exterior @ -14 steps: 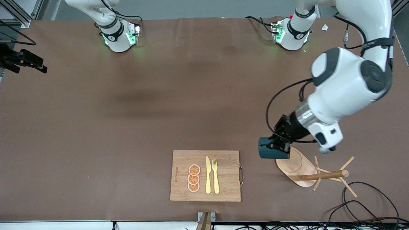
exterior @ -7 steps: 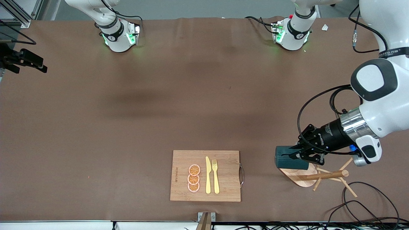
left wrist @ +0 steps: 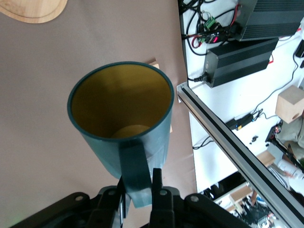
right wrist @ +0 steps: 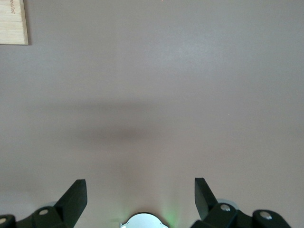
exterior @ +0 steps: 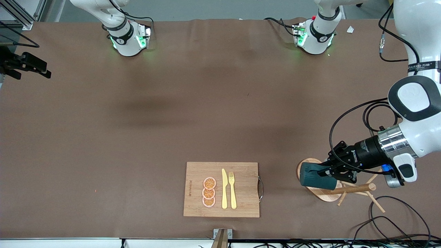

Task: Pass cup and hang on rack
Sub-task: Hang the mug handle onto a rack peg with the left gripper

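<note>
The cup, handle clamped in the left pincer, hung over the rack, unhung; the right pincer waited spread apart.

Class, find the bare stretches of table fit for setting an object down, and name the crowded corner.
Bare brown table spans from the arm bases to the cutting board. Crowded: the left arm's end, where the left end effector holds the cup over the rack, with cables beside.

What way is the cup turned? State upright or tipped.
Tipped. The cup lies sideways in the left gripper over the rack base, pinched by its handle.
</note>
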Motion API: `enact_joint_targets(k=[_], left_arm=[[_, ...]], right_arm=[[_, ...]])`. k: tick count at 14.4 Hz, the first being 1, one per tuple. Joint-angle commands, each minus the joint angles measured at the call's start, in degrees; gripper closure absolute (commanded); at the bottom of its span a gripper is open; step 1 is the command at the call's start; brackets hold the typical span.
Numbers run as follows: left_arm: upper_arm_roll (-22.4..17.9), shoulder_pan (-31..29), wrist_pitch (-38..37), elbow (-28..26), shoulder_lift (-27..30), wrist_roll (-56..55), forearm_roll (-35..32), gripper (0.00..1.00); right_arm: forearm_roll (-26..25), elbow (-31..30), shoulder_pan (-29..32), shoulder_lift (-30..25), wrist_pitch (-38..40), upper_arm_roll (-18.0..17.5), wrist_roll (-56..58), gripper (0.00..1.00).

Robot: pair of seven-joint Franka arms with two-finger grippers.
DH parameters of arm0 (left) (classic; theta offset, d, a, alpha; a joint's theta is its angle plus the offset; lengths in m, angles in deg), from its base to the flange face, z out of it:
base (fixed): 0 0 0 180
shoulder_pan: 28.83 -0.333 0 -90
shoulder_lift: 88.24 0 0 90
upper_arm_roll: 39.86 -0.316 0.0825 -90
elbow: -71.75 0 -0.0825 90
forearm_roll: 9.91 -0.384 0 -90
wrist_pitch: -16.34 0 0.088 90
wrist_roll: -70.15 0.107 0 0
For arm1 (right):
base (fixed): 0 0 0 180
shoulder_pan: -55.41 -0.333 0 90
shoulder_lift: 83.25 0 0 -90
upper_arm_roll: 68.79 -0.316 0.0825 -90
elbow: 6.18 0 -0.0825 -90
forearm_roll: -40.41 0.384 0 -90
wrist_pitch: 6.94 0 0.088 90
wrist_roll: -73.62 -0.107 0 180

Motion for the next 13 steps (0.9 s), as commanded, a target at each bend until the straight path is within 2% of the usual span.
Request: enact_joint_targets(k=[1,13], left_arm=[[0.4,-1.6,-1.3,-0.3,-0.9,2.6,4.1,1.00],[0.4,-8.3,-8.3,-0.4,-4.7,18.6,8.3,1.00]], right_arm=[[-1.3,-1.1,-0.6,-1.6,-0.7,-0.1,0.3,0.00],[-1.3,-1.1,-0.6,-1.7,-1.2,-0.1,-0.1,0.00]])
